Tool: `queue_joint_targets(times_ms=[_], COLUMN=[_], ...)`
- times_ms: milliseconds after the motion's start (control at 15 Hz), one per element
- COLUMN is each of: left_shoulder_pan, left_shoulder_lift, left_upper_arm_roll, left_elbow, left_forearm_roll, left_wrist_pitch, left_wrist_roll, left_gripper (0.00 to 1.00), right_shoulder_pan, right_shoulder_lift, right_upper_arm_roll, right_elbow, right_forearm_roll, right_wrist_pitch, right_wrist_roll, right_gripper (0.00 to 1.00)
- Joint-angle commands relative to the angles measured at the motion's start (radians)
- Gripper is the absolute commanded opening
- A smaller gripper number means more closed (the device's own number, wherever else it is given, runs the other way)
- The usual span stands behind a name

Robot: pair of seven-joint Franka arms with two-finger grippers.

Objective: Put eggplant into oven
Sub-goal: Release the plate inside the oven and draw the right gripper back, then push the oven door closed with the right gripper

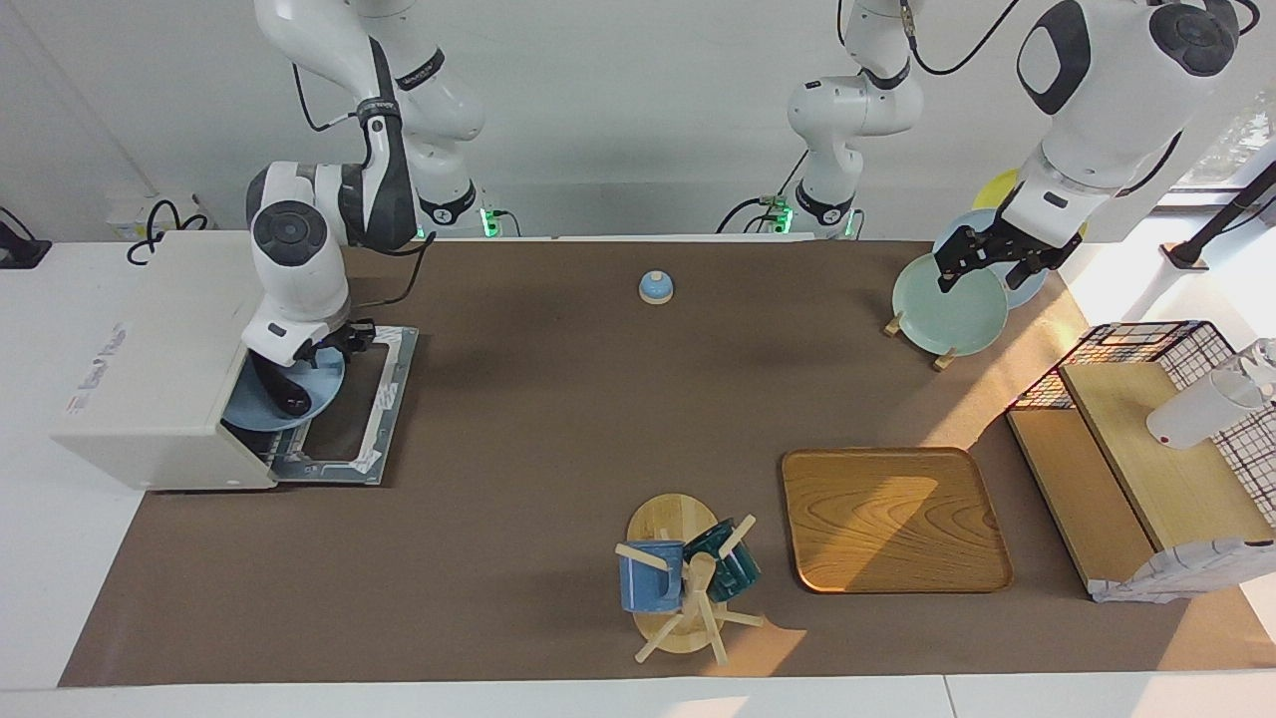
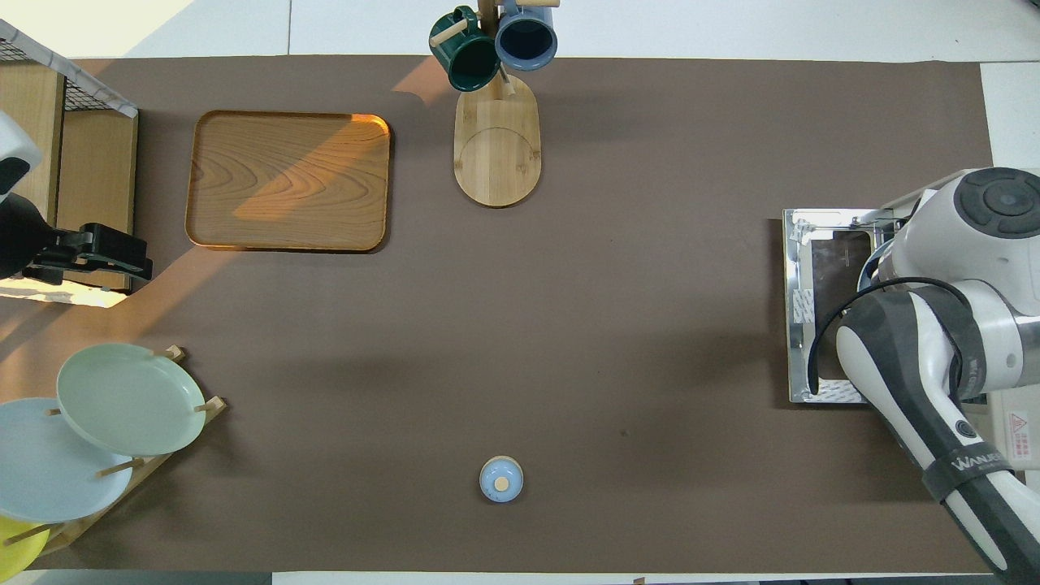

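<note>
Table [image 1: 518, 449]: a broad bare stretch of brown mat is seen mid-frame in the facing view.
Oven [image 1: 159, 369]: seen at left of the facing view, its door [image 1: 349, 409] folded down flat onto the mat.
Right gripper [image 1: 299, 374]: held at the oven mouth over a blue plate [image 1: 284, 404]; whether it is clamped cannot be told.
Tray [image 1: 892, 519]: set lower right of centre.
Left gripper [image 1: 982, 261]: raised between the plate rack's green plate [image 1: 947, 304] and the tray, fingers seen parted.
Eggplant [image 1: 274, 384]: a dark curved form lies on the blue plate, partly hidden.
</note>
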Motion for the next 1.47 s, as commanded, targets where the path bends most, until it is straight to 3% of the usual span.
queue_joint_targets(times_ms=[0, 200, 333, 667, 1400], left_shoulder_pan=[0.011, 0.011, 0.011, 0.011, 0.011], left_shoulder_lift=[-0.012, -0.012, -0.012, -0.012, -0.012], left_upper_arm_roll=[-0.008, -0.008, -0.008, -0.008, -0.008], left_elbow=[-0.003, -0.003, -0.003, -0.003, -0.003], left_forearm_roll=[0.018, 0.018, 0.018, 0.018, 0.018], left_wrist_pitch=[-0.011, -0.011, -0.011, -0.011, -0.011], left_wrist_roll=[0.004, 0.004, 0.006, 0.004, 0.004], left_gripper=[1.00, 1.00, 1.00, 1.00, 1.00], right_shoulder_pan=[0.067, 0.207, 0.204, 0.193, 0.150], right_shoulder_lift=[-0.012, 0.022, 0.091, 0.134, 0.134], right_upper_arm_roll=[0.011, 0.009, 0.006, 0.003, 0.003], right_elbow=[0.025, -0.027, -0.070, -0.071, -0.116], right_forearm_roll=[0.075, 0.077, 0.070, -0.118, -0.166], right_wrist_pitch=[0.006, 0.153, 0.270, 0.258, 0.285], right_wrist_roll=[0.030, 0.295, 0.336, 0.337, 0.330], right_gripper=[0.00, 0.00, 0.00, 0.00, 0.00])
